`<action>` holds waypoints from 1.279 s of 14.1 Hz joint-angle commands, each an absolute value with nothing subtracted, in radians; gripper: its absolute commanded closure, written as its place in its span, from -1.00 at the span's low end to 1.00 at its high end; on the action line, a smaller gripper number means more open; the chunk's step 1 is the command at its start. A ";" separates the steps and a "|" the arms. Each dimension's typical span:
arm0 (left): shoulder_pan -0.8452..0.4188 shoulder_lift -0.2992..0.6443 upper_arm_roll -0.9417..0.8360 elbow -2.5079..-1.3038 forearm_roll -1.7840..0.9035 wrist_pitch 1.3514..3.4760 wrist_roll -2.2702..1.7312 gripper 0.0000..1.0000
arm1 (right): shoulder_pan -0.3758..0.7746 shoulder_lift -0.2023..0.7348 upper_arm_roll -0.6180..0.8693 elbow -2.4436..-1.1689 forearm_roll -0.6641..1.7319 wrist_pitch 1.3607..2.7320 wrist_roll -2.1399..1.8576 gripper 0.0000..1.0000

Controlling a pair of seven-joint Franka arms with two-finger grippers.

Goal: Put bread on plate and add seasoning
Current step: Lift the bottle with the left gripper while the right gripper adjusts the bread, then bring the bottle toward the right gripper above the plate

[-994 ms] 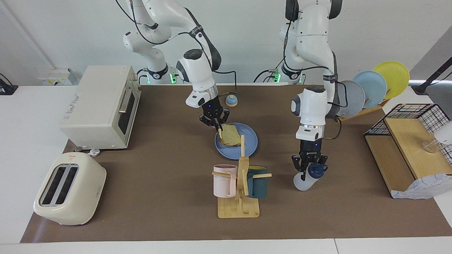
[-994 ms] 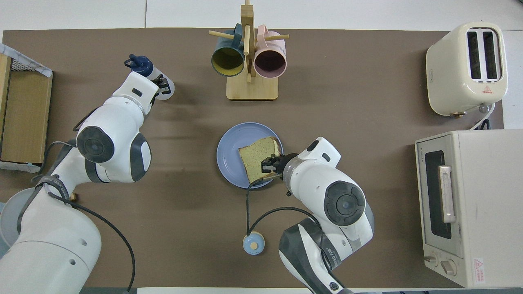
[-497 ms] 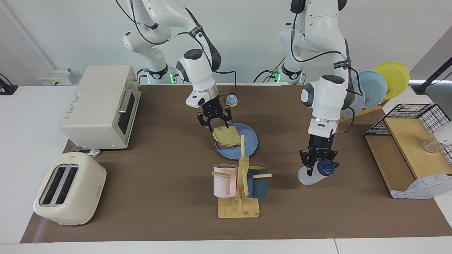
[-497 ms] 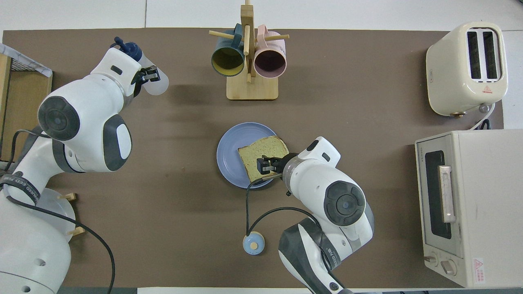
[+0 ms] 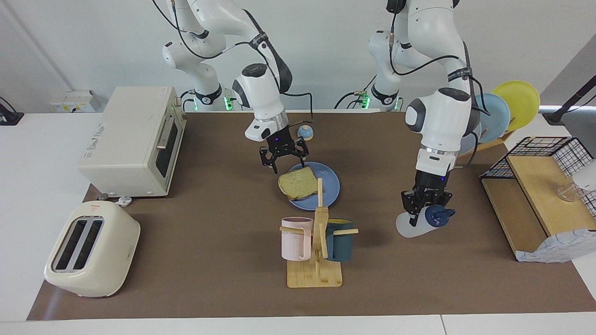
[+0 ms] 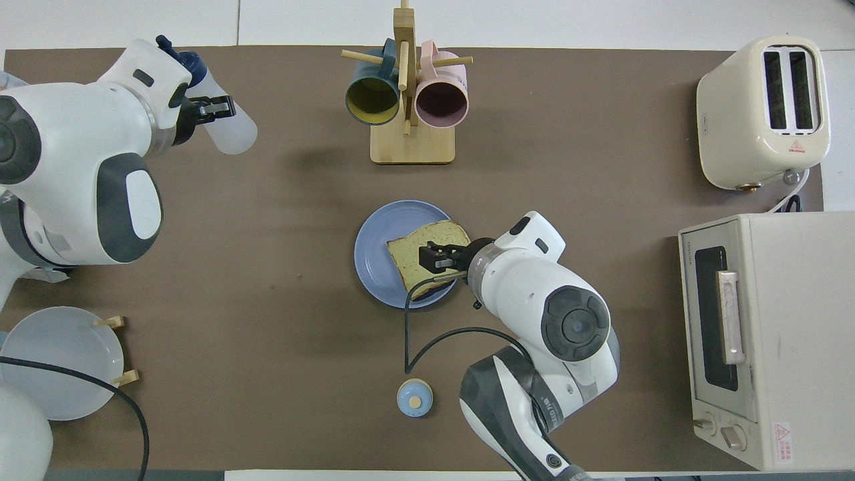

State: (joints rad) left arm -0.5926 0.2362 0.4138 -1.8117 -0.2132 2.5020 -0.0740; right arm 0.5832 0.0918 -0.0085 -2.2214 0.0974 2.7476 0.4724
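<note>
Bread [image 5: 296, 183] lies flat on the plate [image 5: 326, 193], overhanging the rim toward the right arm's end of the bench, so step 1 looks done. Right tool [image 5: 283, 160] hangs just above the bread's edge w/ fingers apart, nothing in them, clear of the slice in the facing view. Plate sits directly under that tool; mug rack [image 5: 316, 242] stands farther from the robots than the plate.

Left tool [image 5: 426, 204] is clamped on the seasoning [image 5: 421, 223], gripping around its middle; bottle is tilted, cap [image 5: 437, 216] to one side, lifted off the bench over the left arm's end, well apart from the plate.

Left to do, as I judge it: carry the bottle over the plate, tip it cap-down & squeeze over the bread. Right arm prob. needs to back off first to make room.
</note>
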 commanded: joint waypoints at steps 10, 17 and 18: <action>-0.594 0.011 0.394 -1.755 -0.193 1.939 0.455 1.00 | 0.526 0.146 -0.003 -1.718 0.376 2.099 0.466 -1.00; -0.598 -0.063 0.331 -1.772 -0.181 1.747 0.843 1.00 | 0.529 0.109 -0.003 -1.695 0.532 2.063 0.618 -1.00; -0.598 -0.070 0.327 -1.776 -0.181 1.741 0.888 1.00 | 0.529 0.092 -0.005 -1.694 0.557 2.060 0.623 -1.00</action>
